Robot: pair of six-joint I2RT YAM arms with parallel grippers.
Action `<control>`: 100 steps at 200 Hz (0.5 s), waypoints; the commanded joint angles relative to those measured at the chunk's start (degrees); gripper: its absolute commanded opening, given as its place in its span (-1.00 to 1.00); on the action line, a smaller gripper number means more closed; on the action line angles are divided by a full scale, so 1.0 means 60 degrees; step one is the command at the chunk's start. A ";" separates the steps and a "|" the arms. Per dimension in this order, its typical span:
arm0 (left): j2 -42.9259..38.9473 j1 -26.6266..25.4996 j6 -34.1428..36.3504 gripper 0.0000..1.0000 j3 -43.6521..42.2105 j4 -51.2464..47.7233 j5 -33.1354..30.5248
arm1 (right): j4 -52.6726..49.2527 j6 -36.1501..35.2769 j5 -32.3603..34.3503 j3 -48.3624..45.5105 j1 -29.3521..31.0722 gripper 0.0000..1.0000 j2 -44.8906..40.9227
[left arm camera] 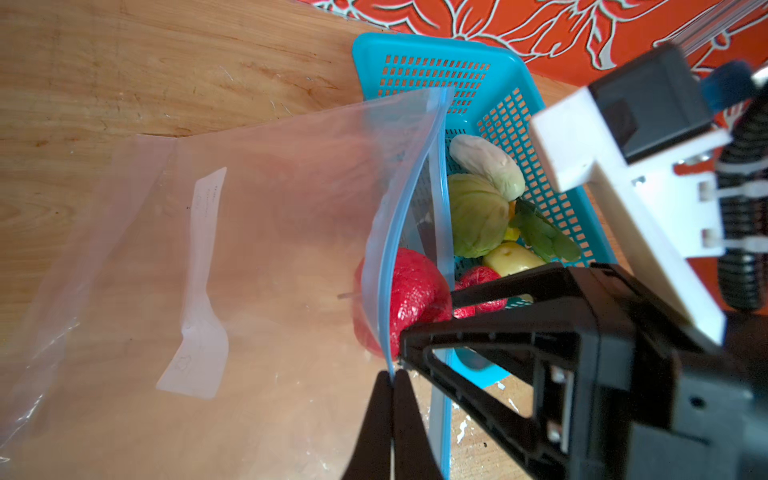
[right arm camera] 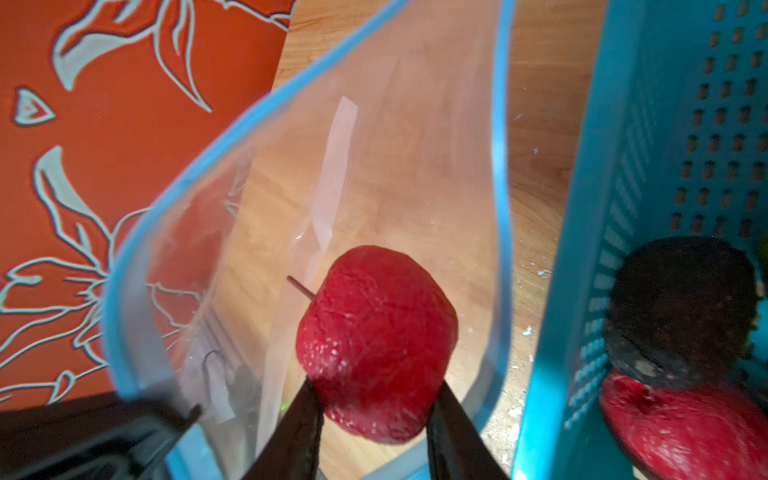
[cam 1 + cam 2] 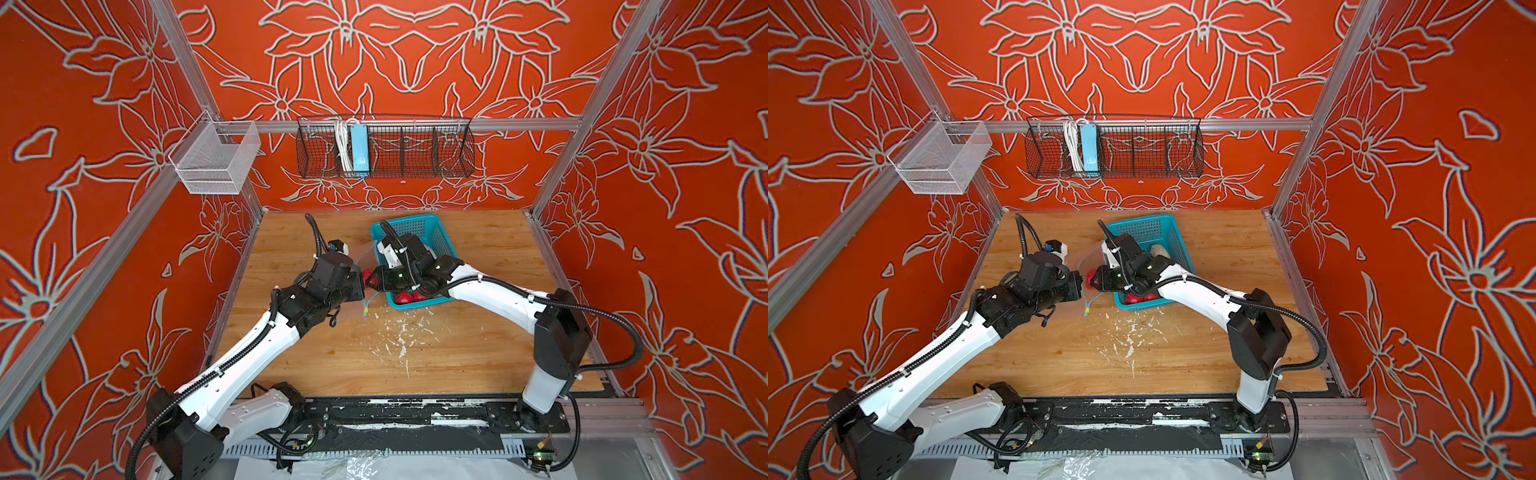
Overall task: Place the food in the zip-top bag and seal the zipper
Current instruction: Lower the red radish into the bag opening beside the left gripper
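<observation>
Centre of both top views, left to right: my left tool [image 1: 392,374] clamped tight on the zipper [image 2: 500,199] of the zip-top bag [image 1: 249,249] lying on the table [image 3: 457,353], my right tool [image 2: 376,392] part-open, gripping a red food piece [image 2: 374,340] at the bag's mouth, teal basket [image 3: 419,230] just right.

Red fruit [image 2: 681,432] beside avocado [image 2: 681,311], partly off-frame

Top views overlook everything; wrist views closely share the zip-top bag [image 1: 249,257].
</observation>
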 commanded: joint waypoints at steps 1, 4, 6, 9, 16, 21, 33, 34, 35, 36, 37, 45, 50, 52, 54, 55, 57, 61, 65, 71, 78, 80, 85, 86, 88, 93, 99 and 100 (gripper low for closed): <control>0.0023 -0.0028 0.0140 -1.00 0.0203 0.0113 -0.0123 | -0.0201 -0.0117 -0.0257 0.0579 0.0189 -0.01 0.0127; 0.0030 -0.0029 0.0150 -1.00 0.0193 0.0123 -0.0136 | -0.0221 -0.0113 -0.0284 0.0637 0.0204 0.05 0.0142; 0.0027 -0.0029 0.0148 -1.00 0.0203 0.0130 -0.0137 | -0.0250 -0.0119 -0.0307 0.0682 0.0218 0.09 0.0164; 0.0031 -0.0029 0.0157 -1.00 0.0195 0.0143 -0.0149 | -0.0284 -0.0141 -0.0356 0.0754 0.0222 0.13 0.0182; 0.0024 -0.0029 0.0171 -1.00 0.0208 0.0154 -0.0178 | -0.0411 -0.0137 -0.0428 0.0903 0.0226 0.20 0.0249; 0.0023 -0.0033 0.0167 -1.00 0.0210 0.0172 -0.0181 | -0.0562 -0.0176 -0.0413 0.1025 0.0223 0.25 0.0270; 0.0007 -0.0030 0.0186 -1.00 0.0224 0.0176 -0.0209 | -0.1003 -0.0304 -0.0197 0.1268 0.0223 0.35 0.0272; 0.0012 -0.0030 0.0187 -1.00 0.0232 0.0169 -0.0210 | -0.1034 -0.0308 -0.0178 0.1283 0.0223 0.36 0.0266; 0.0007 -0.0037 0.0180 -1.00 0.0236 0.0173 -0.0210 | -0.1064 -0.0317 -0.0153 0.1298 0.0223 0.37 0.0255; 0.0004 -0.0033 0.0183 -1.00 0.0238 0.0175 -0.0218 | -0.1094 -0.0336 -0.0134 0.1313 0.0223 0.37 0.0250; -0.0004 -0.0039 0.0185 -1.00 0.0239 0.0168 -0.0222 | -0.1131 -0.0353 -0.0102 0.1335 0.0223 0.38 0.0247; -0.0030 -0.0031 0.0180 -1.00 0.0247 0.0147 -0.0258 | -0.1340 -0.0465 0.0046 0.1426 0.0230 0.43 0.0170; -0.0055 -0.0028 0.0169 -1.00 0.0267 0.0130 -0.0290 | -0.1420 -0.0513 0.0143 0.1453 0.0229 0.47 0.0108; -0.0067 -0.0036 0.0164 -1.00 0.0265 0.0132 -0.0308 | -0.1458 -0.0526 0.0184 0.1465 0.0228 0.48 0.0082; -0.0081 -0.0024 0.0159 -1.00 0.0257 0.0132 -0.0312 | -0.1500 -0.0548 0.0231 0.1471 0.0228 0.49 0.0050; -0.0091 -0.0027 0.0159 -1.00 0.0248 0.0132 -0.0313 | -0.1517 -0.0554 0.0249 0.1473 0.0225 0.50 0.0038; -0.0102 -0.0029 0.0158 -1.00 0.0253 0.0132 -0.0313 | -0.1548 -0.0581 0.0288 0.1484 0.0223 0.51 0.0010; -0.0132 -0.0028 0.0135 -1.00 0.0254 0.0132 -0.0340 | -0.1616 -0.0618 0.0342 0.1501 0.0223 0.53 -0.0048; -0.0161 -0.0033 0.0143 -1.00 0.0247 0.0140 -0.0366 | -0.1678 -0.0638 0.0416 0.1523 0.0234 0.55 -0.0093; -0.0212 -0.0037 0.0105 -1.00 0.0245 0.0133 -0.0385 | -0.1767 -0.0699 0.0499 0.1546 0.0223 0.58 -0.0169; -0.0249 -0.0032 0.0058 -1.00 0.0247 0.0119 -0.0392 | -0.1849 -0.0774 0.0603 0.1573 0.0228 0.61 -0.0244; -0.0259 -0.0030 0.0049 -1.00 0.0256 0.0118 -0.0381 | -0.1894 -0.0782 0.0644 0.1590 0.0224 0.63 -0.0258; -0.0287 -0.0028 0.0026 -1.00 0.0269 0.0117 -0.0359 | -0.2015 -0.0819 0.0747 0.1616 0.0209 0.64 -0.0288; -0.0289 -0.0028 0.0026 -1.00 0.0276 0.0118 -0.0351 | -0.2038 -0.0836 0.0756 0.1633 0.0209 0.65 -0.0292; -0.0302 -0.0029 0.0015 -1.00 0.0275 0.0118 -0.0337 | -0.2092 -0.0860 0.0821 0.1645 0.0208 0.67 -0.0296; -0.0313 -0.0029 -0.0013 -1.00 0.0309 0.0105 -0.0301 | -0.2240 -0.0921 0.0953 0.1707 0.0212 0.69 -0.0311; -0.0320 -0.0029 -0.0044 -1.00 0.0335 0.0092 -0.0259 | -0.2432 -0.0993 0.1084 0.1792 0.0197 0.70 -0.0297; -0.0328 -0.0029 -0.0046 -1.00 0.0338 0.0098 -0.0250 | -0.2466 -0.1004 0.1100 0.1816 0.0195 0.71 -0.0297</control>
